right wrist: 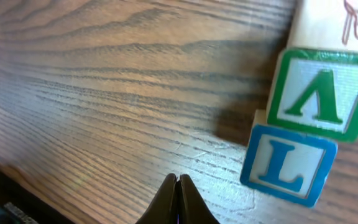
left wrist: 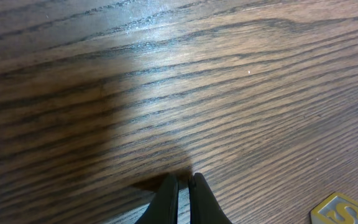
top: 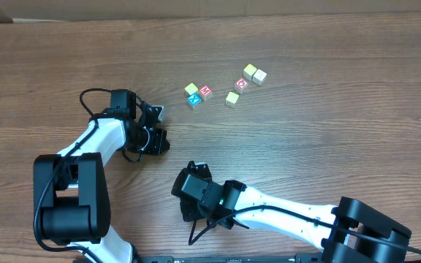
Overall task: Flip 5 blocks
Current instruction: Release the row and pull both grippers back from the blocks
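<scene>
Toward the far edge of the desk (top: 50, 58), near its middle, find the blocks (top: 232, 98) in two loose bunches. Look at the left gripper (left wrist: 183, 180): clenched shut on nothing, tips low over bare wood, with a yellow block (left wrist: 344, 213) near it at the corner of its view. Look at the right gripper (right wrist: 178, 180) too: shut tight, empty, close to a green block (right wrist: 321, 93) and a blue block (right wrist: 286, 163) touching each other. Hard to place that pair from above; likely hidden under the right arm (top: 291, 215). Looks like the start of a reach, with no block picked up yet.

To do it well, open the fingers (right wrist: 166, 200) first. Pick a block at the outside of a bunch. Come straight down with one finger on each side. Squeeze softly, lift a little, turn it to show a new face, and set it down apart from the rest. Go slow near the touching pair so as not to knock them.
</scene>
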Tool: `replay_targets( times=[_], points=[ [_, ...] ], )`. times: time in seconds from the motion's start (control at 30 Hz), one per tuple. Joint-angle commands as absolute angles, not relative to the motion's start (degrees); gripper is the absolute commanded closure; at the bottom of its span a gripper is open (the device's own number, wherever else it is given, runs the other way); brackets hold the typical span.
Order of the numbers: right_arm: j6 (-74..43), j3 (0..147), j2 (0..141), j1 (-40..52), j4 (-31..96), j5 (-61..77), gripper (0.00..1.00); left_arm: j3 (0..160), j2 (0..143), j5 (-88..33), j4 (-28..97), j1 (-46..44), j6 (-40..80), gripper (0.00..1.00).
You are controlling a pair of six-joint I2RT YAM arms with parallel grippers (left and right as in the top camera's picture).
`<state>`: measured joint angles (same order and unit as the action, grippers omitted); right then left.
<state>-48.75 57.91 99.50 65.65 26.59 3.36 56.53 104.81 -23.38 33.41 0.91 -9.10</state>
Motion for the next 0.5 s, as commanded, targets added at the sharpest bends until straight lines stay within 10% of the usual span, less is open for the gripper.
replay_targets(
  times=[0.0, 0.47],
  points=[
    [-43.0, 59.8, 99.4, 65.6, 26.2, 1.9, 0.96, 55.1, 108.0, -16.6, 34.3, 1.6, -8.6, 0.96],
    [-43.0, 59.8, 99.5, 65.6, 27.7, -1.9, 0.96, 55.1, 108.0, -16.6, 34.5, 1.6, -8.6, 0.96]
  ],
)
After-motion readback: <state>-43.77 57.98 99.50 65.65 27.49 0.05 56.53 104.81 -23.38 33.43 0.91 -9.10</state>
